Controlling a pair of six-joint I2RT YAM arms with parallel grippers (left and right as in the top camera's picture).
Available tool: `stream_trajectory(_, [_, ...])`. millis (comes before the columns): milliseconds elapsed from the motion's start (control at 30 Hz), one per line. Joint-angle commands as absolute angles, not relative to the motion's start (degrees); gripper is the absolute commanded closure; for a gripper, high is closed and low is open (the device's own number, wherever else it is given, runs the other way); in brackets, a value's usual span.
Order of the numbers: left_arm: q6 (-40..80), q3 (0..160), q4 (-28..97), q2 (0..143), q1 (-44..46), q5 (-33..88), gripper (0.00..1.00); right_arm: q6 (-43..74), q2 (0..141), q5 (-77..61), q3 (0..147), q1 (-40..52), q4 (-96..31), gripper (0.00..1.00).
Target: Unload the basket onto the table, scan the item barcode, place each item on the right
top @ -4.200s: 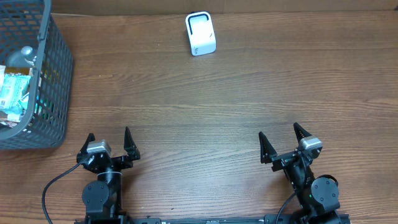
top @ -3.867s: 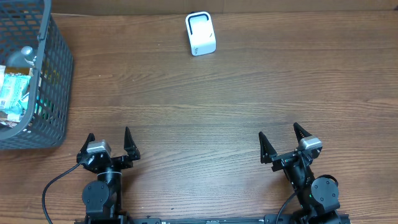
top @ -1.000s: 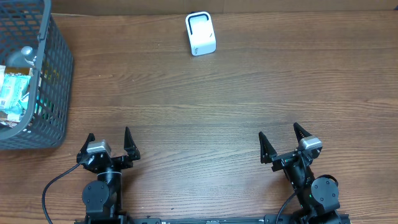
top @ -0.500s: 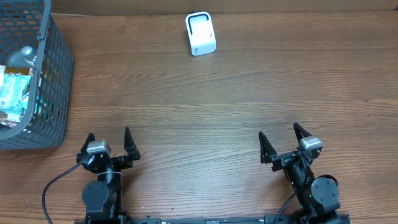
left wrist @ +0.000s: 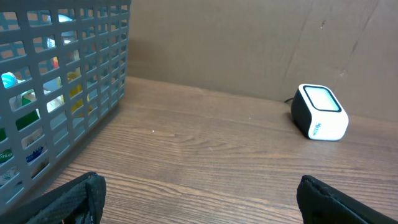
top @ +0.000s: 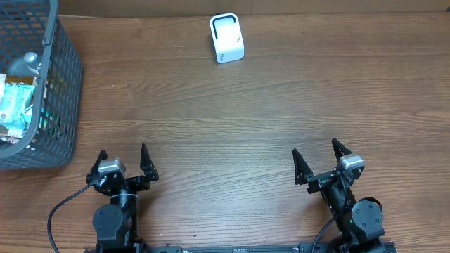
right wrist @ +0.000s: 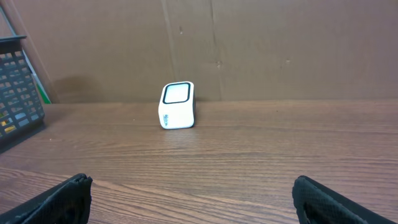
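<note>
Basket [top: 67, 77]: grey mesh bin standing ahead of the left gripper and off to its left, close beside it but well apart from the right gripper
Packaged items [top: 14, 105]: lie inside the basket; a white-and-teal packet and a grey rounded top show above the rim; no barcode can be made out, and neither gripper has hold of any item
Left gripper [top: 123, 151]: at the near edge of the table, jaws spread wide with nothing between them
Left fingers [left wrist: 74, 199]: dark tips in the lower corners of the left wrist view, only bare wood between them
Barcode scanner [top: 227, 39]: small white block with a dark-framed window, upright on the wood; far ahead of the left gripper and to its right, far ahead of the right gripper and to its left, touching neither
Right gripper [top: 316, 147]: at the near edge, jaws likewise fully parted and empty
Right fingers [right wrist: 68, 196]: dark tips in the lower corners of the right wrist view, the scanner ahead between them
Table [top: 281, 98]: brown wood-grain surface bearing the basket and the scanner
</note>
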State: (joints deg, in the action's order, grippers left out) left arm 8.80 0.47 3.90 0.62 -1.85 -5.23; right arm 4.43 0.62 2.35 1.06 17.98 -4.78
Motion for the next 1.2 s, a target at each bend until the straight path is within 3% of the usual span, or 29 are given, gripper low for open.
stream_trajectory(0, [7.70,0.27,3.84,0.32,-1.56,-5.98,0.00,4.03,0.19,2.24,0.47,17.61,-4.64,0.00])
stream_trajectory(1167, [7.70,0.27,0.54,0.32,-1.56,-6.61,0.00,4.03,0.19,2.24,0.47,17.61,-4.64,0.00])
